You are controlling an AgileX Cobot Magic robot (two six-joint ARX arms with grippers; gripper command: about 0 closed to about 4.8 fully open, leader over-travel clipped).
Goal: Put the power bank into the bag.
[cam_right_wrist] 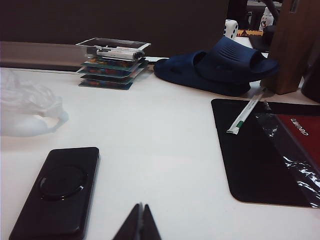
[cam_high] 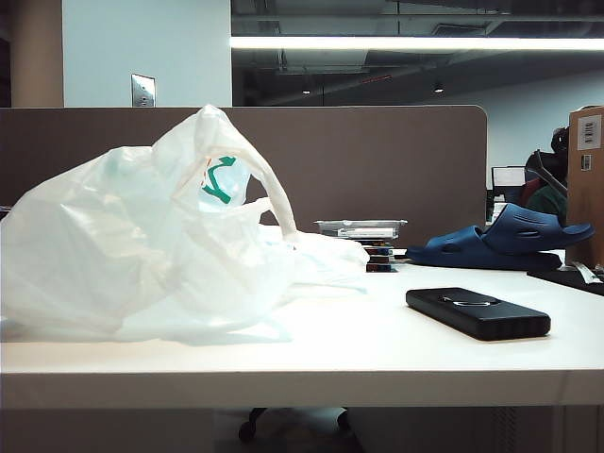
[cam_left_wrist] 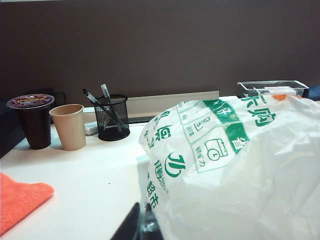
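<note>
The power bank (cam_high: 478,312) is seen lying flat on the white desk (cam_high: 311,363), well apart from the bag (cam_high: 142,255), which is slumped in a crumpled heap on the left side of the desk with one loop handle standing up. Nothing has yet been picked up. The right gripper (cam_right_wrist: 138,223) is seen in its wrist view with its jaws clenched together and empty, held well above the desk, short of the power bank (cam_right_wrist: 57,192). The left gripper (cam_left_wrist: 140,225) is likewise clenched on nothing, close against the printed side of the bag (cam_left_wrist: 235,165).

The step in hand is judged to be the grasp of the power bank. The right jaws would first have to be opened wider than the slab's short width, then brought down over its long edges so that it is pinched squarely; a grip on the smooth top face is likely to slip. The bag's mouth is not clearly shown, so a handle is best lifted by the left gripper to hold an opening. The blue sandals (cam_high: 500,243) behind should be left undisturbed.
</note>
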